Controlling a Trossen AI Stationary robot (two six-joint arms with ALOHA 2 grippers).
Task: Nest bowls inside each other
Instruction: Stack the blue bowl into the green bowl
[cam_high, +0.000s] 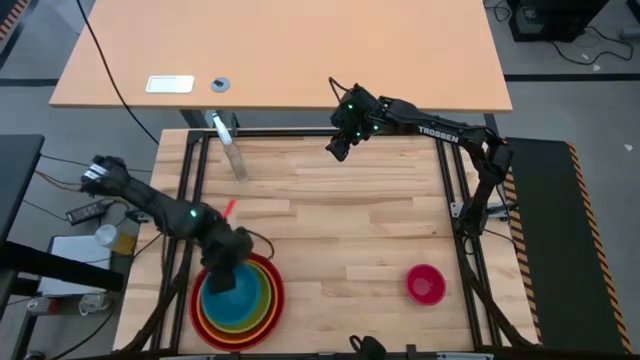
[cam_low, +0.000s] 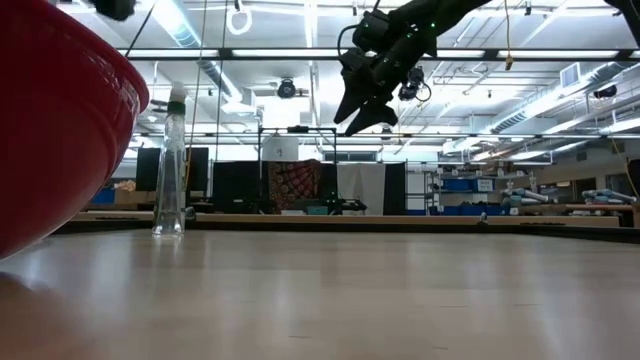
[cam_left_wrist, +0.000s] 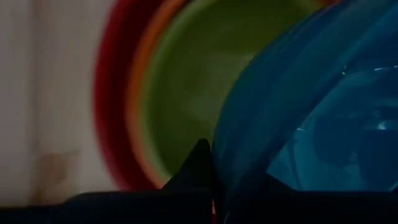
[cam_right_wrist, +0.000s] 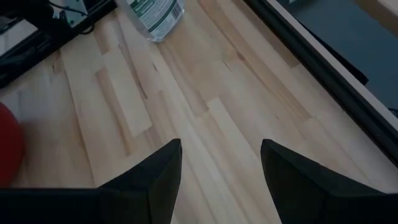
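Note:
A stack of nested bowls (cam_high: 272, 300), red outermost, then orange and green, sits at the table's near left. A blue bowl (cam_high: 232, 296) is over the stack's middle, with my left gripper (cam_high: 226, 272) shut on it. In the left wrist view the blue bowl (cam_left_wrist: 311, 93) fills the right side, with the green bowl (cam_left_wrist: 186, 81) behind it. A small pink bowl (cam_high: 425, 285) stands alone on the table at the near right. My right gripper (cam_high: 338, 148) hangs open high above the table's far side, holding nothing (cam_right_wrist: 221, 168). My left gripper holds the blue bowl by its rim (cam_left_wrist: 217, 155), coming from above and pointing steeply down. One finger (cam_left_wrist: 198, 167) lies on the wall's outer side; the blue wall hides the other. The bowl is tilted over the stack; whether it touches the green bowl, I cannot tell.
A clear spray bottle (cam_high: 232, 152) stands at the far left of the table, upright in the low view (cam_low: 172, 165). The red bowl's wall (cam_low: 50, 130) fills the low view's left. Bare wood lies across the middle, between the stack and the pink bowl.

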